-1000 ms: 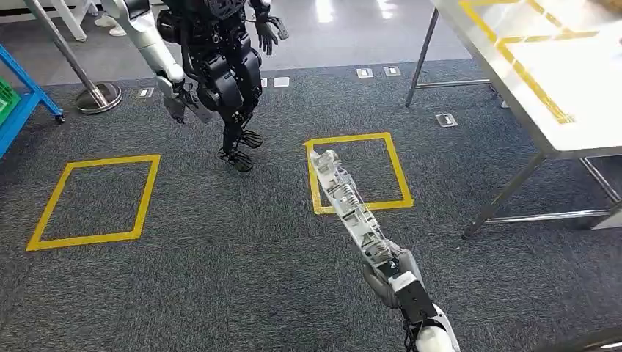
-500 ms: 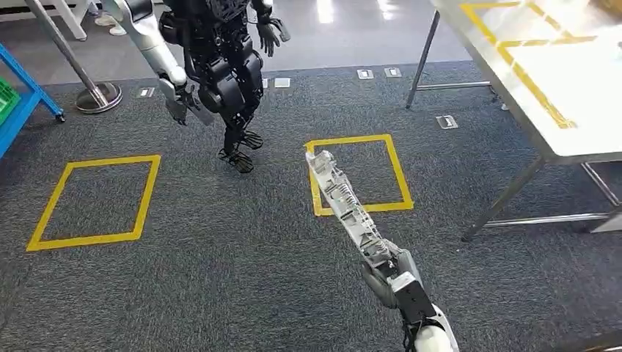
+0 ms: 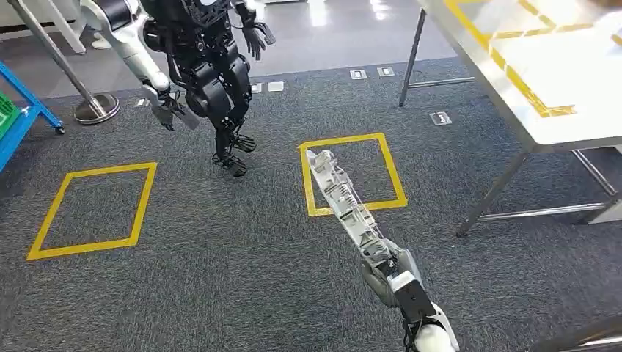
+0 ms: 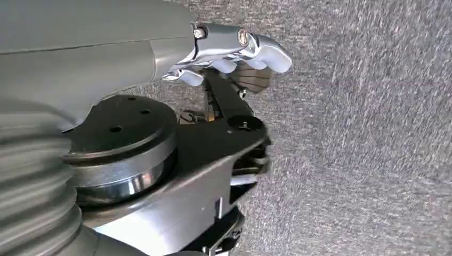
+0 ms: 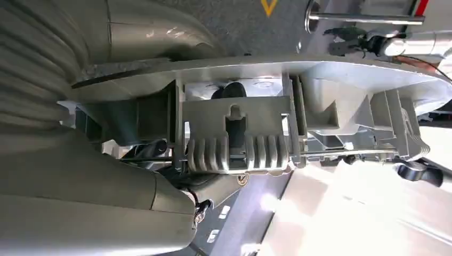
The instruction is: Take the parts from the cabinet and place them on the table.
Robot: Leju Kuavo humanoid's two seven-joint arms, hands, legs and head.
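Grey carpet [image 3: 220, 279] | right hand [image 3: 389, 275] grips long part [image 3: 345, 202]

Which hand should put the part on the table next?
Right. The right hand already grips the long grey part, and the table stands on the robot's right side. The left hand hangs over the carpet with nothing in it.

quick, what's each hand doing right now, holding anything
Left hand: fingers curled in over the grey carpet, holding nothing.
Right hand: gripping the long pale grey ribbed plastic part by its near end.
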